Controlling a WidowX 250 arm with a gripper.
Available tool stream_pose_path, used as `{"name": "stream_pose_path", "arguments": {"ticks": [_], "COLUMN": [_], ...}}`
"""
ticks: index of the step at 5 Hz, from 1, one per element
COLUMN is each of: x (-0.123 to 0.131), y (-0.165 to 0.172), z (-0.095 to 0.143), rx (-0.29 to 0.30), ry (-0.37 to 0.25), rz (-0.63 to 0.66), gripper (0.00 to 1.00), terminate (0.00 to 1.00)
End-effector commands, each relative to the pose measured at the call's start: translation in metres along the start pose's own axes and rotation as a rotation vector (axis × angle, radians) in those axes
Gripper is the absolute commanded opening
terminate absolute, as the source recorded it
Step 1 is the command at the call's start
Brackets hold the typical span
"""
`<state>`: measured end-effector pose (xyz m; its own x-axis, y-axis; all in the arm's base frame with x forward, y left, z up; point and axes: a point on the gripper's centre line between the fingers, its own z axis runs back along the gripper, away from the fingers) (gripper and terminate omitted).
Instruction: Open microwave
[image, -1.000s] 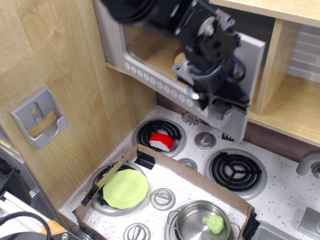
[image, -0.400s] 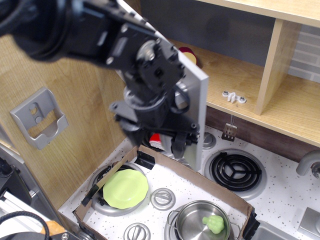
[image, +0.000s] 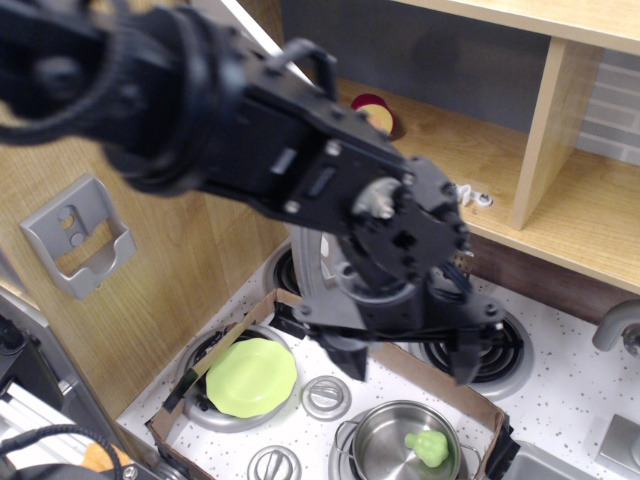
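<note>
The microwave's wooden compartment (image: 450, 140) stands open at the upper middle, with a red and yellow toy (image: 372, 108) inside. Its grey door is swung out to the left; only its top edge (image: 248, 24) and a lower strip (image: 313, 262) show behind my arm. My gripper (image: 408, 358) hangs below the compartment, over the stove. Its two black fingers (image: 347, 358) point down, wide apart, with nothing between them. It is clear of the door. The door's window, buttons and handle are hidden by the arm.
A grey wall bracket (image: 75, 235) hangs on the left panel. A cardboard tray (image: 300, 305) lies on the stove around a green plate (image: 250, 377) and a steel pot (image: 390, 440) holding a green toy (image: 428, 447). A burner (image: 500, 340) and a faucet (image: 620, 325) are on the right.
The door has swung from half-open to wide open at the left. My gripper has left the door and dropped to the middle, over the stove, with its fingers apart.
</note>
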<state>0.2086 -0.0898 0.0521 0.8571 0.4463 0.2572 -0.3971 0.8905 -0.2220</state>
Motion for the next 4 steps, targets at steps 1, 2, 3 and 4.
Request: {"name": "stream_pose_path", "arguments": {"ticks": [1, 2, 3, 4], "x": [0.029, 0.054, 0.071, 0.071], "y": [-0.068, -0.076, -0.065, -0.039], "z": [0.014, 0.019, 0.017, 0.009], "rx": [-0.103, -0.180, -0.118, -0.073], "ry": [-0.099, -0.181, -0.239, -0.212], "rz": [-0.137, -0.324, -0.503, -0.558], "gripper": [1.00, 1.00, 1.00, 1.00], "terminate": [0.00, 0.00, 0.00, 0.00]}}
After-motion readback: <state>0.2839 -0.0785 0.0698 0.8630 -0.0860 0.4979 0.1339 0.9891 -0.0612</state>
